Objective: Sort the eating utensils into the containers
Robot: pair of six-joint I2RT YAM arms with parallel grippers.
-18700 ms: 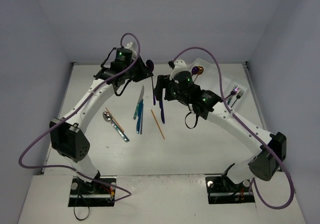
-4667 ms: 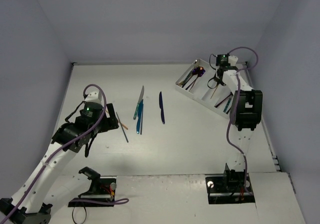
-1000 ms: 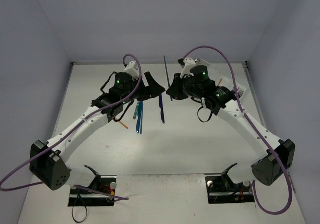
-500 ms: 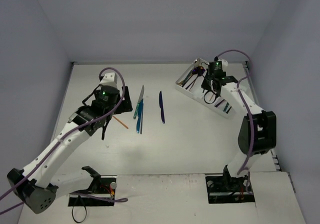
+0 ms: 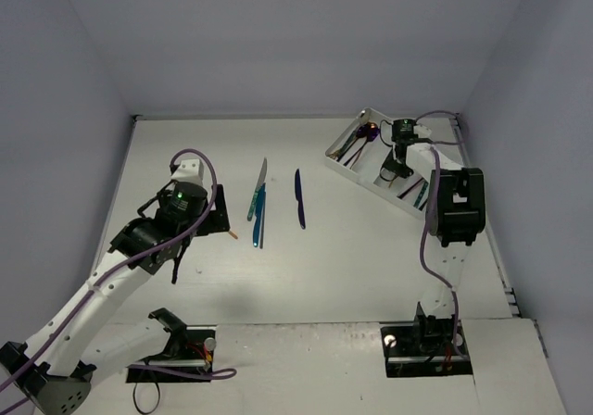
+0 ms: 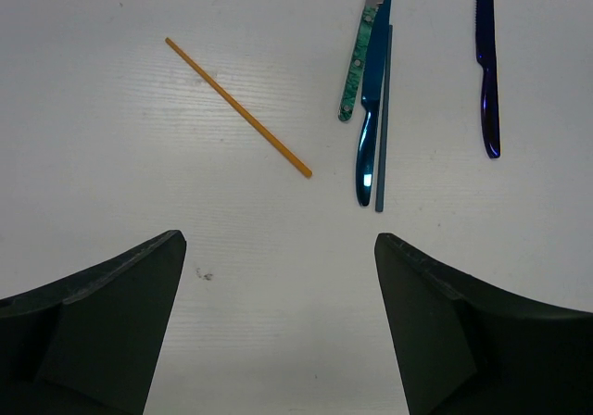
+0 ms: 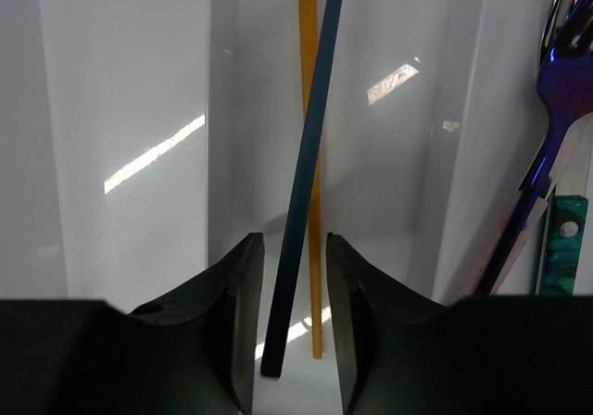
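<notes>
Left gripper (image 6: 278,241): jaws spread wide, holding nothing — hanging over the table (image 6: 111,156).
Table: orange chopstick (image 6: 239,107), teal-handled knife (image 6: 359,63), blue knife (image 6: 372,100) and purple knife (image 6: 485,63) lie loose.
Right gripper (image 7: 295,239): jaws slightly parted — dark blue chopstick (image 7: 310,137) between them, unpinched.
Tray (image 7: 93,156): that chopstick shares a compartment with a second orange chopstick (image 7: 309,63).

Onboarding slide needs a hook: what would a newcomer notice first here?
The blue chopstick slanting between the right gripper's barely parted fingers, inside a compartment of the white tray at the far right of the table. Then the left gripper, wide open above an orange chopstick, with a purple knife lying farther right.
</notes>
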